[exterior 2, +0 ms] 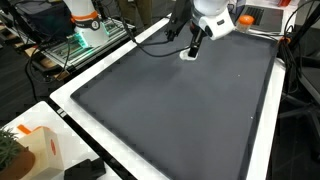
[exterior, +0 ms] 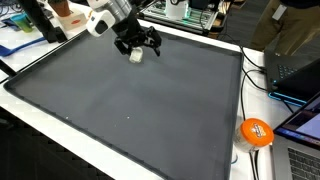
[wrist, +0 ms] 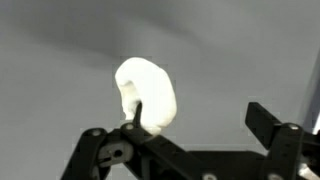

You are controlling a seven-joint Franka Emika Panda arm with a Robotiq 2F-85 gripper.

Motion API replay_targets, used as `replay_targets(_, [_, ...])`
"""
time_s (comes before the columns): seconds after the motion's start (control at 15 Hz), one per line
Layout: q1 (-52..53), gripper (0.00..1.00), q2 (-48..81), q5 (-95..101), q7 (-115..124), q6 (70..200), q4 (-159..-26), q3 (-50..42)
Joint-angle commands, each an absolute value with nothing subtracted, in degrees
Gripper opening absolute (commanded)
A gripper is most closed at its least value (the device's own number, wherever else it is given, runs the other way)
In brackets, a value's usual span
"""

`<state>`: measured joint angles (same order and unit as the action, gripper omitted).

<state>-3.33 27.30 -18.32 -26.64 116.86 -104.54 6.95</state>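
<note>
A small white lumpy object [exterior: 137, 55] sticks to one finger of my gripper, above the dark grey mat [exterior: 130, 100] near its far edge; it also shows in an exterior view [exterior 2: 187, 55]. My gripper [exterior: 138, 42] hangs above the mat with its black fingers spread, open and with nothing held between them. In the wrist view the white object [wrist: 147, 93] sticks to one finger [wrist: 136, 112], off to one side of the gripper [wrist: 200, 115], while the opposite finger [wrist: 264, 120] stands well apart from it. In an exterior view the gripper [exterior 2: 195, 43] points down at the mat [exterior 2: 180, 110].
The mat lies inside a white table rim [exterior: 250, 120]. An orange round object [exterior: 257, 131], cables and a laptop [exterior: 300, 75] lie beyond one side. An orange-and-white box [exterior 2: 38, 146] stands at a near corner. Shelving and clutter line the far edge.
</note>
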Motion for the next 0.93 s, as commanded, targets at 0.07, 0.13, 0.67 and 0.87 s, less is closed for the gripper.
replay_targets(0.07, [-6.41, 1.00, 22.67, -21.14, -32.96, 116.66, -109.58, 9.27])
replay_targets(0.13, [-5.20, 1.00, 23.54, -20.44, -29.29, 117.36, -109.25, 8.24])
replay_targets(0.67, [-3.19, 1.00, 25.20, -16.05, -22.92, 121.96, -109.03, 6.39])
replay_targets(0.87, [-3.96, 1.00, 29.37, -20.28, -24.30, 116.16, -106.72, 8.79])
